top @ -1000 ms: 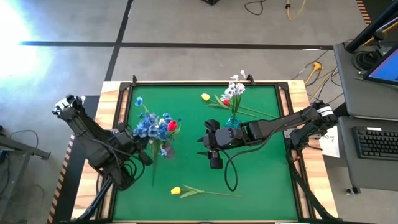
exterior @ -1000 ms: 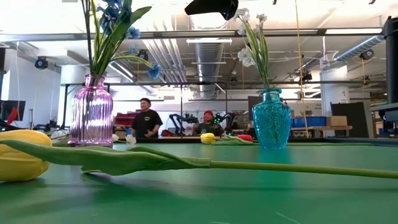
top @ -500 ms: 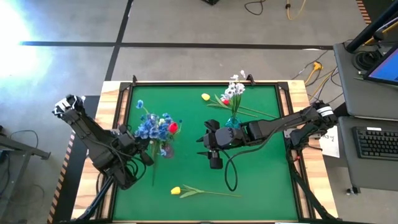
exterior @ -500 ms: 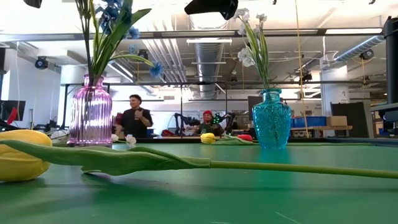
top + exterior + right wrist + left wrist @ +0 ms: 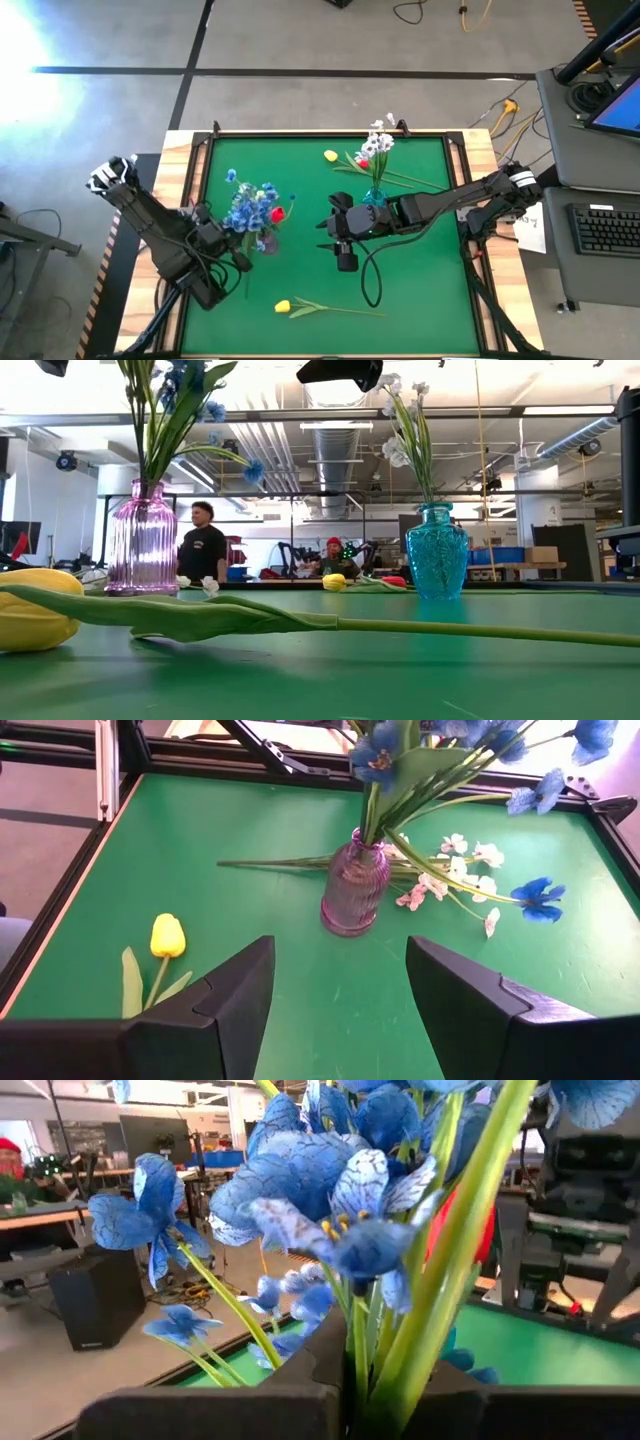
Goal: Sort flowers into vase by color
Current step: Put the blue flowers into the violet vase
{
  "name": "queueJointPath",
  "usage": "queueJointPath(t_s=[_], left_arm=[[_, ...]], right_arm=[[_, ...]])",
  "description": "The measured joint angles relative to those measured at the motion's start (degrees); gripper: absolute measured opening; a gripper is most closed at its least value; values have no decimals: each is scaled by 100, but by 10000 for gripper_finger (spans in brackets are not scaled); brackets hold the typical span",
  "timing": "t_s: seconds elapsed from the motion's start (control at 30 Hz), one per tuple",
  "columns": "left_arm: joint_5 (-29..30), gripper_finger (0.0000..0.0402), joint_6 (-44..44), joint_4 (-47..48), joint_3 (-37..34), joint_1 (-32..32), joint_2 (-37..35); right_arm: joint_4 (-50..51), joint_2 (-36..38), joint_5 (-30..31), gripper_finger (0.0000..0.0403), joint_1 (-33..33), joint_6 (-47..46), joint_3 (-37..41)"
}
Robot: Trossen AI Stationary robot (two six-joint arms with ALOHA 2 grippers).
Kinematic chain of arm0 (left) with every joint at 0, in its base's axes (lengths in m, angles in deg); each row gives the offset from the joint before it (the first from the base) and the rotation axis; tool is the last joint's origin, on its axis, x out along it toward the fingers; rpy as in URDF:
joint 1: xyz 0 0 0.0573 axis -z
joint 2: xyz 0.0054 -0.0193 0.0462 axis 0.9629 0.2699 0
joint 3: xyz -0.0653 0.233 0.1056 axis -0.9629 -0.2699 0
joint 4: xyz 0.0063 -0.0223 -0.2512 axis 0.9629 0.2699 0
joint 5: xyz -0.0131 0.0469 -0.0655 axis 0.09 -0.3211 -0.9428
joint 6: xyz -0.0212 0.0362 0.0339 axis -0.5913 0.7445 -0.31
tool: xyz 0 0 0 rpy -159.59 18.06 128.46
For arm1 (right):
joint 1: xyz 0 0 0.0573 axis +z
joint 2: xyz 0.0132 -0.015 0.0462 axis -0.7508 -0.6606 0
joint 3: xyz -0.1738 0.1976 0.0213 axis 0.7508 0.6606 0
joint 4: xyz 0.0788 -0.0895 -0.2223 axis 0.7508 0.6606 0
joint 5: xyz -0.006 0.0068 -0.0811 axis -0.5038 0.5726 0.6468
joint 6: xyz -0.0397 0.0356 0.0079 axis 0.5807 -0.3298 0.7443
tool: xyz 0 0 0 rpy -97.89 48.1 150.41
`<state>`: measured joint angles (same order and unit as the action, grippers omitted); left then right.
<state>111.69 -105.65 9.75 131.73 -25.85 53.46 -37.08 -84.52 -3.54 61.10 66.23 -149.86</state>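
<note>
Standing in vase: blue flowers, papery veined petals, in ribbed purple glass vase.
Left gripper: clamped shut on thin green stems above the vase.
Right gripper: part-open, empty, mid-table.
Loose: smooth yellow tulip lying on green felt table.

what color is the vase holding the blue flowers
Pink-purple ribbed glass vase, seen best in the right wrist view; the blue flowers stand in it.
</note>
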Motion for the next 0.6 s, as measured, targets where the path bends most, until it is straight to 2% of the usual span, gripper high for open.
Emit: queueJointPath(t_s=[0.6], left_arm=[[-117, 1, -436, -4, 0, -113, 703]], right_arm=[[0, 0, 0, 219, 3, -4, 0]])
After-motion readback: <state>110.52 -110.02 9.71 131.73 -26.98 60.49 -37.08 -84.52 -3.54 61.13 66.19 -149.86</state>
